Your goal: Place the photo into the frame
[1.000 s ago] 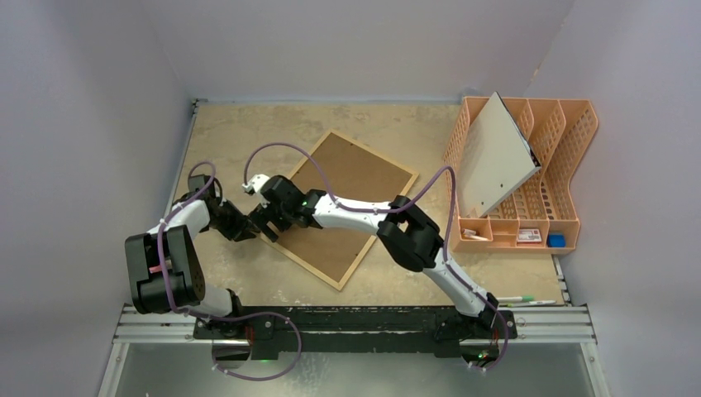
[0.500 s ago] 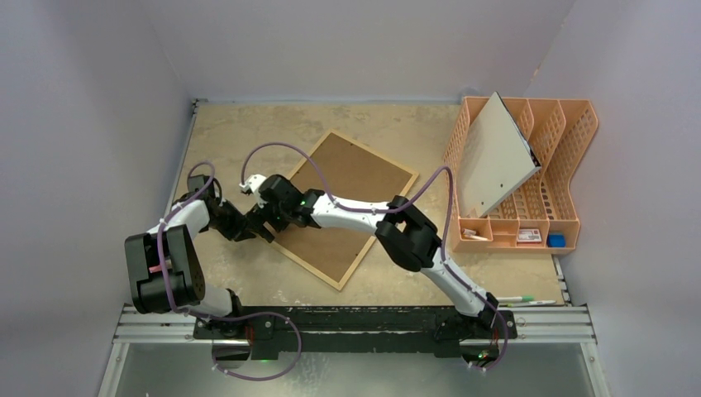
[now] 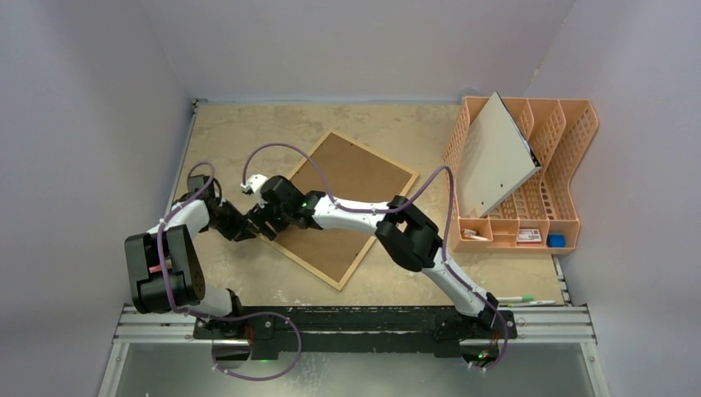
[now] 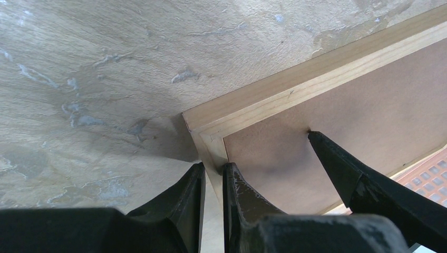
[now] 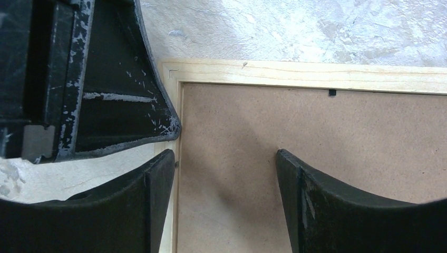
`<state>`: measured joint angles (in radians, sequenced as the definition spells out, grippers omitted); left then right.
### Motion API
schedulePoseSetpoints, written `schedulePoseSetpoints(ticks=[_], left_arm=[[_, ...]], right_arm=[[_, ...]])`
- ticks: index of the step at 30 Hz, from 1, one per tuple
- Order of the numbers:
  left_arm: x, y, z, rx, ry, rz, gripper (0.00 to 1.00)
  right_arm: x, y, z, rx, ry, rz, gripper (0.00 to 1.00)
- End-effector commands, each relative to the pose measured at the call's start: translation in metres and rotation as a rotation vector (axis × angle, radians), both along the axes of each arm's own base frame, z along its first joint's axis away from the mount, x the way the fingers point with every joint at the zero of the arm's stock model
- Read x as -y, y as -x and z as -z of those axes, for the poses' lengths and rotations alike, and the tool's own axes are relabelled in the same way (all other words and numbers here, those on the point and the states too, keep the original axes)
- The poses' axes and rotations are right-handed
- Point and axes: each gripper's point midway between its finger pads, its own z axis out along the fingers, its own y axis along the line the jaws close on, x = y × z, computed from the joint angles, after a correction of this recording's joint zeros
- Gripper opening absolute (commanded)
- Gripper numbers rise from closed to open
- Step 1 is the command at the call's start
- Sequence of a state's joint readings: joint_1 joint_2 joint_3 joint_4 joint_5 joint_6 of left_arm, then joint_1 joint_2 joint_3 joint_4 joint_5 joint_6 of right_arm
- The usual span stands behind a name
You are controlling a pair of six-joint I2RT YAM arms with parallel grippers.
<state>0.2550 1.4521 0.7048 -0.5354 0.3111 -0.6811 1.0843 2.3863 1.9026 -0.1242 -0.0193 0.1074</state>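
The frame (image 3: 347, 207) lies back-up and turned diagonally on the table, its brown fibreboard facing up inside a light-wood rim. My left gripper (image 3: 246, 230) is at the frame's left corner. In the left wrist view it (image 4: 213, 176) is shut on the wooden rim (image 4: 295, 79) beside that corner. My right gripper (image 3: 264, 223) hovers open over the same corner. In the right wrist view it (image 5: 224, 161) has one finger over the rim and the other over the fibreboard (image 5: 327, 137). The photo is not in view.
An orange plastic file rack (image 3: 570, 157) stands at the right with a grey-white board (image 3: 494, 157) leaning in it and small items in its front trays. Pens (image 3: 525, 301) lie near the table's front right edge. Walls close in on three sides.
My right gripper has shifted slightly left toward the frame's corner and its jaws have narrowed a little. The left gripper and the frame have not moved.
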Motion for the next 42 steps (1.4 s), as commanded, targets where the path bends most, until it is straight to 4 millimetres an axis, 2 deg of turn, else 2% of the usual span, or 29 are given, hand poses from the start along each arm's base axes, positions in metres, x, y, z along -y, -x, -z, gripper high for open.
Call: schedulePoseSetpoints(ticks=[1,9,15,31,42], left_arm=[[-0.014,0.022,0.022,-0.11,-0.08,-0.017,0.0],[-0.014,0.022,0.023,-0.115,-0.079,-0.016,0.0],[-0.014,0.022,0.023,-0.116,-0.078,-0.015,0.0],[-0.013,0.021,0.023,-0.113,-0.076,-0.014,0.0],[-0.019,0.026,0.023,-0.136,-0.108,-0.034,0.0]], right_arm=[[0.02,0.024,0.024,-0.077,0.087,-0.071,0.72],[0.027,0.026,0.023,-0.084,0.102,-0.112,0.75],[0.033,0.026,0.035,-0.084,0.138,-0.099,0.73],[0.051,0.022,0.066,-0.084,0.228,-0.043,0.49],[0.072,0.006,0.081,-0.107,0.262,0.062,0.35]])
